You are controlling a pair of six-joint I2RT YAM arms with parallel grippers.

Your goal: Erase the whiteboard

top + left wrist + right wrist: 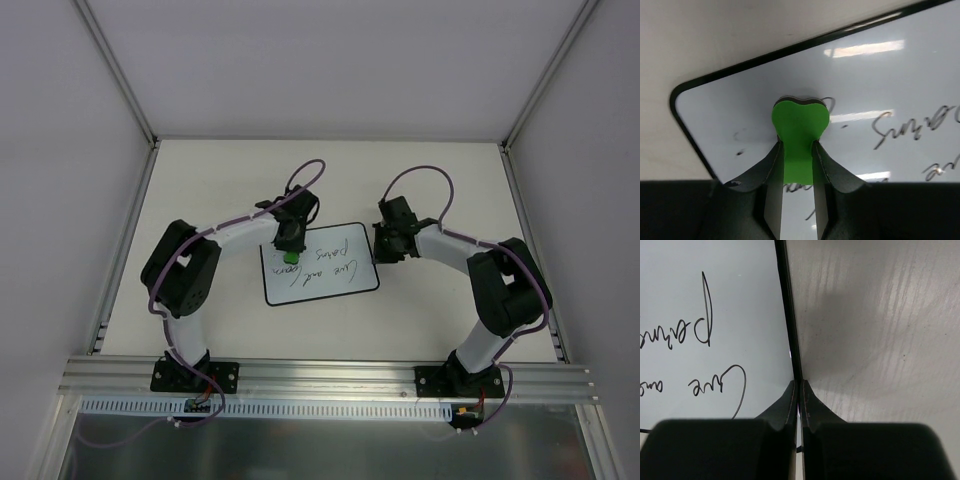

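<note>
**Two robot arms at a whiteboard [322,268], one holding a green eraser [288,255]**

A small white board with rounded corners and a thin black rim lies flat on a pale table [200,180]. It is slightly turned and sits between the two arms. Dark cursive handwriting [335,262] runs across most of its surface.

The left gripper [290,238] hangs over the whiteboard's far left corner. In the left wrist view its two dark fingers [771,167] pinch the narrow stem of the green eraser. The eraser's wider, heart-shaped head pokes out past the fingertips. A thin dark layer shows along the edge of that head. The head sits over the whiteboard just inside the rounded corner, with a few faint grey marks on the board beside it. More handwriting lies further along the whiteboard from the eraser. Whether the head presses on the surface is not clear.

The right gripper [385,245] is at the whiteboard's right edge, around its middle. In the right wrist view its fingers [790,405] are pressed together with nothing visible between them. Their tips meet right at the black rim. The written surface lies on one side of the rim and bare table on the other.
</note>
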